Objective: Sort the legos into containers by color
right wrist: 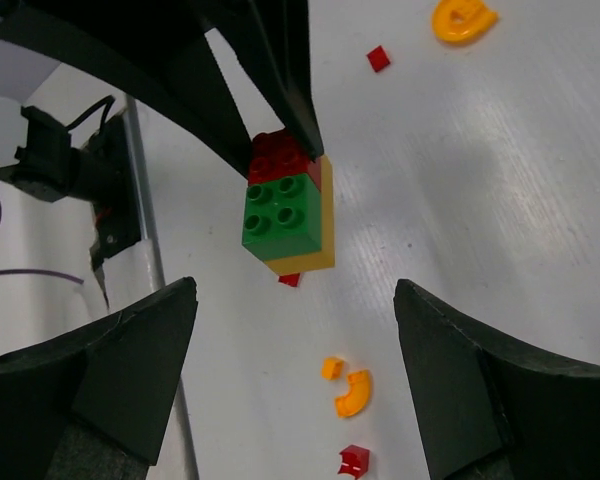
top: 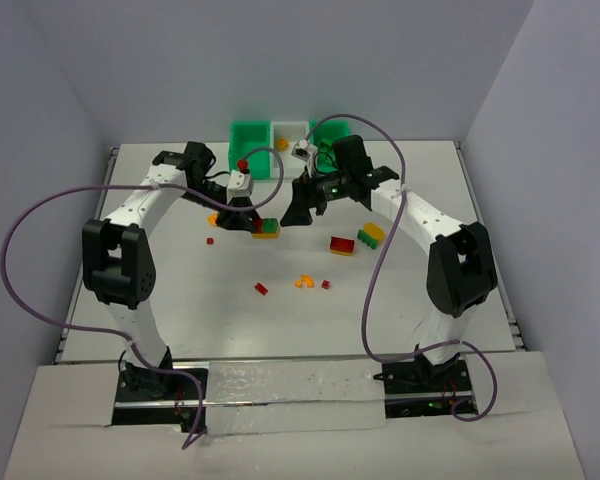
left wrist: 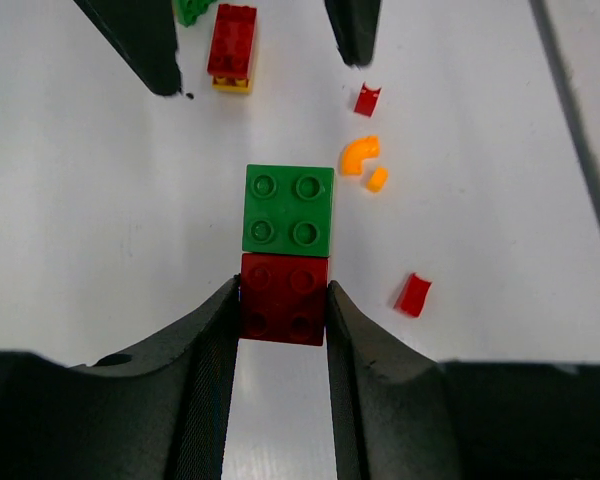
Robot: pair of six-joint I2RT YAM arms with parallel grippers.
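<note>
My left gripper is shut on the red brick of a small stack. A green brick sits beside the red one, and both are on a yellow plate. The stack seems to hang well above the table. My right gripper is open and empty, facing the stack from the right, its fingers wide apart. The containers stand at the back: a green bin, a white bin with a yellow piece, and a second green bin partly hidden by the right arm.
Loose on the table are a red-on-yellow brick, a yellow-and-green brick, an orange curved piece, small red pieces and an orange piece. Cables loop over both arms.
</note>
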